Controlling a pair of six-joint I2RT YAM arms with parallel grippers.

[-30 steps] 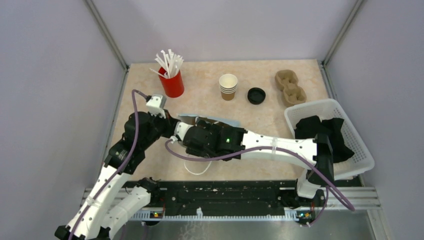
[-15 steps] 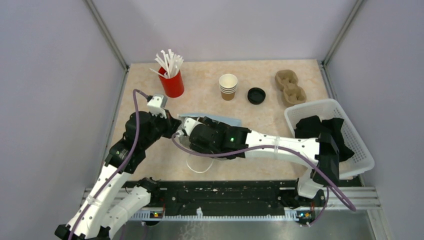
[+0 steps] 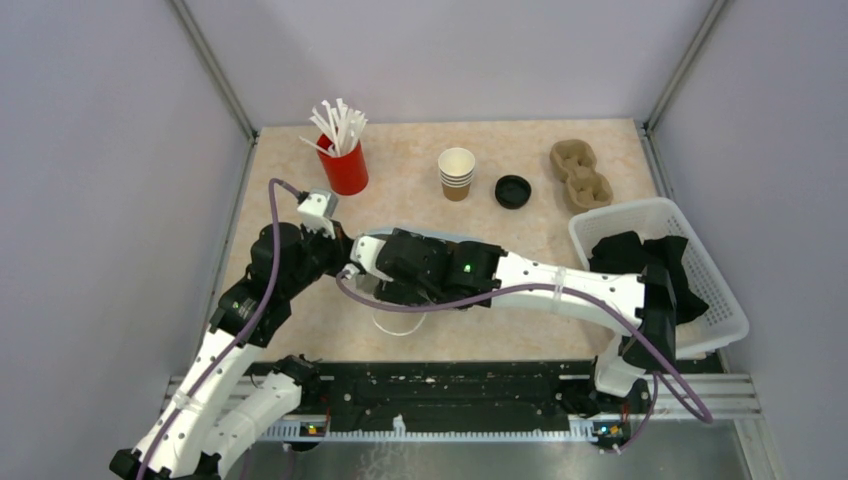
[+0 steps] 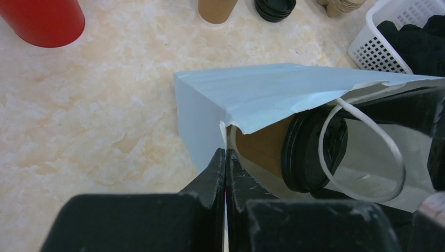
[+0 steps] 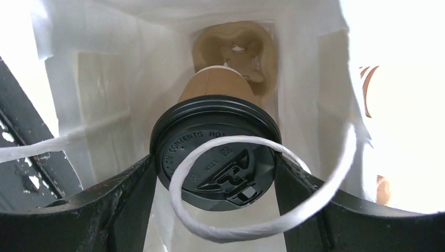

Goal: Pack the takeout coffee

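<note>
The takeout coffee (image 5: 215, 84), a brown paper cup with a black lid (image 5: 215, 152), lies sideways in the mouth of a white paper bag (image 4: 262, 89) standing on the table. My right gripper (image 5: 215, 176) is shut on the coffee, one finger on each side of the lid. A cardboard cup carrier (image 5: 236, 44) sits at the bag's bottom behind the cup. A white string handle (image 5: 262, 215) loops across the lid. My left gripper (image 4: 225, 157) is shut on the bag's torn edge beside the cup (image 4: 265, 144). In the top view the right wrist (image 3: 420, 265) covers most of the bag (image 3: 440, 238).
A red cup of white straws (image 3: 343, 165) stands at the back left. A stack of lidless brown cups (image 3: 457, 175), a loose black lid (image 3: 512, 191) and a cardboard carrier (image 3: 580, 175) stand along the back. A white basket (image 3: 600, 225) of black items is at the right.
My right wrist has barely moved. The left gripper has kept hold of the bag's edge.
</note>
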